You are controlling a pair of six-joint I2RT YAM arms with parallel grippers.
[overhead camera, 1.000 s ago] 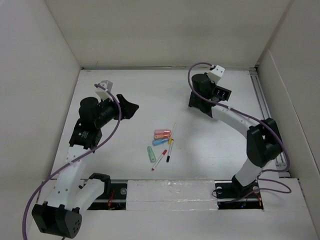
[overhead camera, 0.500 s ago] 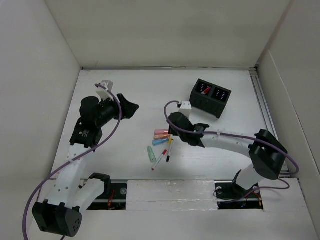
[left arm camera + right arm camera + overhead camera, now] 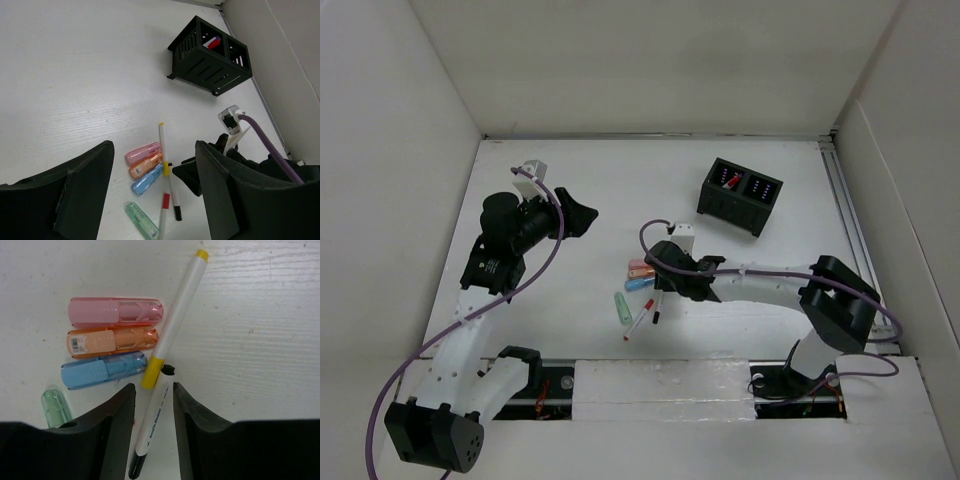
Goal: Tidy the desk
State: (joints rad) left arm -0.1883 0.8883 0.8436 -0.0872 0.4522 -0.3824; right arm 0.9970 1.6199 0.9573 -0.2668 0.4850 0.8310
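On the white desk point(image 3: 620, 180) lie pink point(image 3: 115, 312), orange point(image 3: 112, 341), blue point(image 3: 102, 374) and green point(image 3: 55, 407) highlighters. Beside them are a yellow-capped marker point(image 3: 175, 315), a black-capped marker point(image 3: 152, 432) and a red-capped pen point(image 3: 638, 322). My right gripper point(image 3: 154, 390) is open and low over the desk. Its jaws stand on either side of the black-capped marker without gripping it. My left gripper point(image 3: 154, 147) is open and empty, held above the desk to the left of the pile point(image 3: 582, 215).
A black two-compartment organizer point(image 3: 740, 196) stands at the back right with a red-capped item in its left compartment point(image 3: 214, 43). White walls border the desk. A metal rail point(image 3: 860, 230) runs along the right side.
My right arm has swung from the organizer at the back down to the pile of pens, and its open jaws now straddle the black-capped marker. The left arm has not moved.
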